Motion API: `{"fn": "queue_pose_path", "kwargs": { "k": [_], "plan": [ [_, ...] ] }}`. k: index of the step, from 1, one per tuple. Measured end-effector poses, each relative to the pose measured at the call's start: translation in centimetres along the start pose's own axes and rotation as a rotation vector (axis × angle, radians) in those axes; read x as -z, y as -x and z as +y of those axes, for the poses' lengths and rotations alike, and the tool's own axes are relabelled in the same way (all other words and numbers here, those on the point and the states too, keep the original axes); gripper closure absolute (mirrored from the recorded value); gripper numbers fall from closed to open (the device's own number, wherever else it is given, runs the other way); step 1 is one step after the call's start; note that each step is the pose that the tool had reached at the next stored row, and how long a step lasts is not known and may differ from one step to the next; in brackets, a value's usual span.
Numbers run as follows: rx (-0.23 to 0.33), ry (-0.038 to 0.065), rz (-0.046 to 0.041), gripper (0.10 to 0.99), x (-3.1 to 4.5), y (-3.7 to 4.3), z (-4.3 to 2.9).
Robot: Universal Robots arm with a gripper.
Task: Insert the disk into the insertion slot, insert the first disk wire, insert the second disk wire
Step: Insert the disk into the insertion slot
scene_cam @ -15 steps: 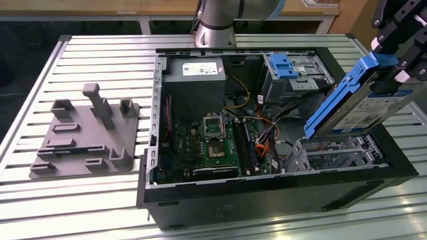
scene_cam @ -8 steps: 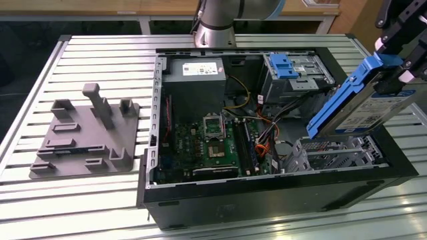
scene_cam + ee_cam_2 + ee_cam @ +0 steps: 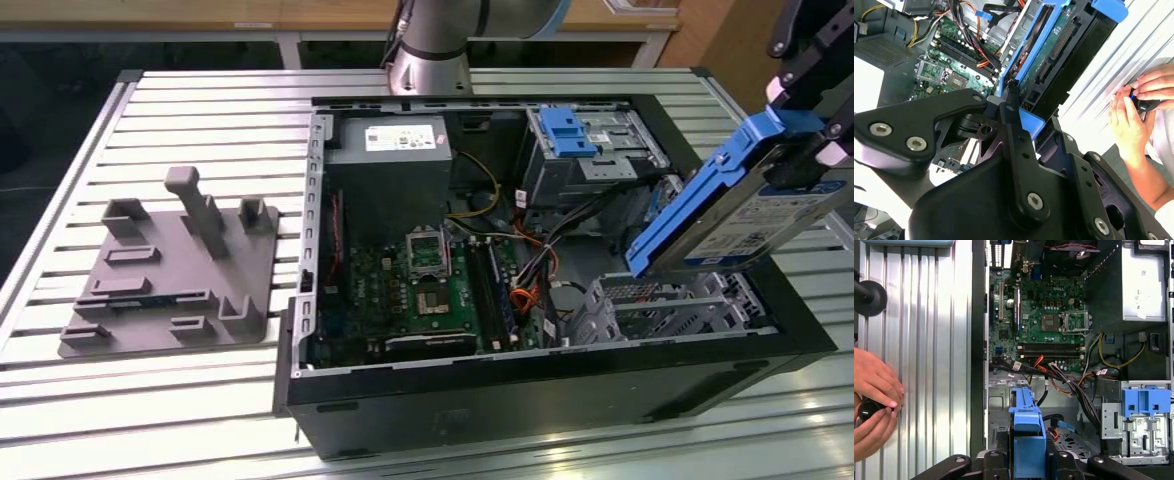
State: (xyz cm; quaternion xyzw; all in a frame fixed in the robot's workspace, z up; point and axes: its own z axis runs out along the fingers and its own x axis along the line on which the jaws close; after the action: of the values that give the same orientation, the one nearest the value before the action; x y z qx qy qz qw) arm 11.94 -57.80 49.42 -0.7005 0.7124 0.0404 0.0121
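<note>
Here, jaws clamped on the blue frame's handle end: your gripper (image 3: 1028,460) holds the disk (image 3: 747,205) tilted, label showing, over the PC case (image 3: 534,390) at the exterior view's right. Disk's low end sits just above the insertion slot (image 3: 667,300), not yet in. Motherboard (image 3: 427,280) lies beside the slot. Outside the case, a person's hands (image 3: 874,400) grip a black knob (image 3: 866,410) over the slatted table (image 3: 200,110).

Bright overhead light. Glare whitens the slatted table (image 3: 1134,45) beside my jaws; the computer case (image 3: 534,390) interior beneath the disk (image 3: 767,215) they clamp lies shadowed.
</note>
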Motion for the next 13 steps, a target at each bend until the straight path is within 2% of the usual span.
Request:
{"fn": "queue_pose_path", "kwargs": {
  "k": [6,13],
  "plan": [
    [0.000,0.000,0.0000,0.722,-0.03,0.06,-0.01],
    [0.001,0.000,-0.0001,0.722,-0.26,0.60,-0.01]
  ]
}}
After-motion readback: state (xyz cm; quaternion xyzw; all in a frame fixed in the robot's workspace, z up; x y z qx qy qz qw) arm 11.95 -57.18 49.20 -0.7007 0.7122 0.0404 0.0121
